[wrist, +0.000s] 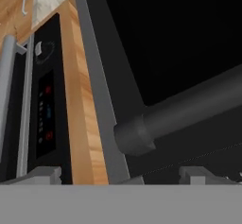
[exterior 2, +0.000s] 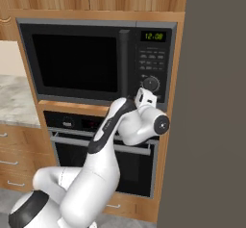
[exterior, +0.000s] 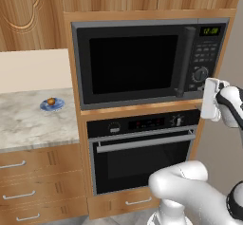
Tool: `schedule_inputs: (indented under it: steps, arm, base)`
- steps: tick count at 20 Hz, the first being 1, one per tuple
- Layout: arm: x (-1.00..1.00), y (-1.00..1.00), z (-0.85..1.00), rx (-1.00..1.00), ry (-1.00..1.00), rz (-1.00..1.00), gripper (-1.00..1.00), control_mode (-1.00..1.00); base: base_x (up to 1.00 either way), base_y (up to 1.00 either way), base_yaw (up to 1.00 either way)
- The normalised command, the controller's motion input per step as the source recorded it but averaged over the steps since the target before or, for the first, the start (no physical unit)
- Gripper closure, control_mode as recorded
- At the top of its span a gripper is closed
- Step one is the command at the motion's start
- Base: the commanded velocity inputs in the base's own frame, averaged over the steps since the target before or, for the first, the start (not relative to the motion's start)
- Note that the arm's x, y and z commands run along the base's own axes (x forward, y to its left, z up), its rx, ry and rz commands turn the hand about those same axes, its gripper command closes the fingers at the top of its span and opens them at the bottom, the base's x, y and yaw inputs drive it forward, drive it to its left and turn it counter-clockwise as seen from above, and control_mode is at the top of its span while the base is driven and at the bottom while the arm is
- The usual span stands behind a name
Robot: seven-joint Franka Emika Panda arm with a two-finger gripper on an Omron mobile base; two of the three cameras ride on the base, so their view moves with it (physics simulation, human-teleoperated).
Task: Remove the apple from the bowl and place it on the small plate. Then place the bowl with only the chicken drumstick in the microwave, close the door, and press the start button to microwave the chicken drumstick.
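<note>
On the built-in dark grey microwave point(exterior: 147, 60), the green display point(exterior 2: 153, 36) reads 12:08, and its dark glass door point(exterior: 134, 63) is shut. The gripper point(wrist: 120, 173), jaws wide and empty, hangs beside the handle's point(wrist: 189, 112) lower end. The orange-red apple point(exterior: 51, 101) sits on the small blue plate point(exterior: 57, 106) on the marble counter point(exterior: 28, 122).

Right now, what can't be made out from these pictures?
- Microwave interior: door shut, its glass dark in both base views, so bowl and drumstick inside can't be confirmed.
- End effector: hand view's bottom edge cuts its fingertips.
- Small plate: hand view's top edge cuts it.
</note>
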Motion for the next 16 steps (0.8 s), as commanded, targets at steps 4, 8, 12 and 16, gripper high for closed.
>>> schedule_inputs:
  steps: [4, 8, 12, 16]
  arm:
    - [0.23, 0.00, -0.10, 0.00, 0.00, 0.00, -1.00, -1.00]
    - [0.28, 0.00, -0.03, 0.00, 0.00, 0.00, -1.00, -1.00]
    - [0.29, 0.00, -0.07, 0.00, 0.00, 0.00, -1.00, -1.00]
    - [0.26, 0.00, -0.13, 0.00, 0.00, 0.00, -1.00, -1.00]
  base:
    - [0.00, 0.00, 0.00]
    - [0.00, 0.00, 0.00]
    - [0.00, 0.00, 0.00]
    - [0.00, 0.00, 0.00]
